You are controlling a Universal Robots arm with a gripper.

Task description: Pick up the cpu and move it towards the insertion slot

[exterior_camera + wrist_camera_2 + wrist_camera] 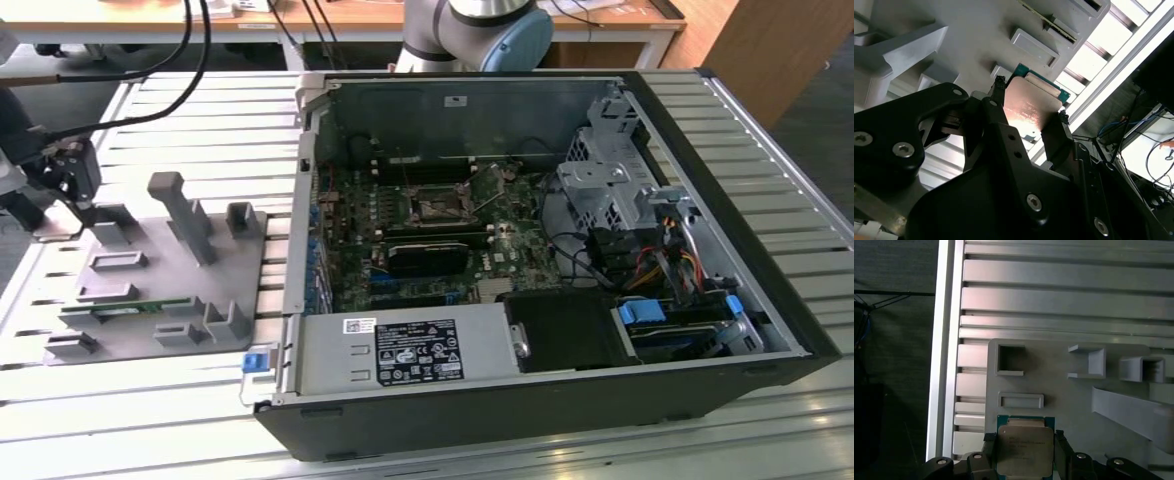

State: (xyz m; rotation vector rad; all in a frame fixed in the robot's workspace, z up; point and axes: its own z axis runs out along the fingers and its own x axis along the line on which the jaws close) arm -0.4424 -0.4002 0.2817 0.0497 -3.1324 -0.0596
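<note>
I am gripping the cpu (1024, 449) over its grey stand (154, 275).

My gripper (1031, 100) is squeezing the chip by two opposite edges, I think so I am not touching the shiny top. I cannot tell if it is lifted clear. The stand is sitting at about 9 o'clock in the exterior view. The insertion slot (438, 206) is waiting well apart, toward 3 o'clock from there, inside the computer case (534, 410).

place: robotics lab | evidence: slotted aluminium bench (187, 110), open computer case (534, 415), robot arm (487, 30)
</note>
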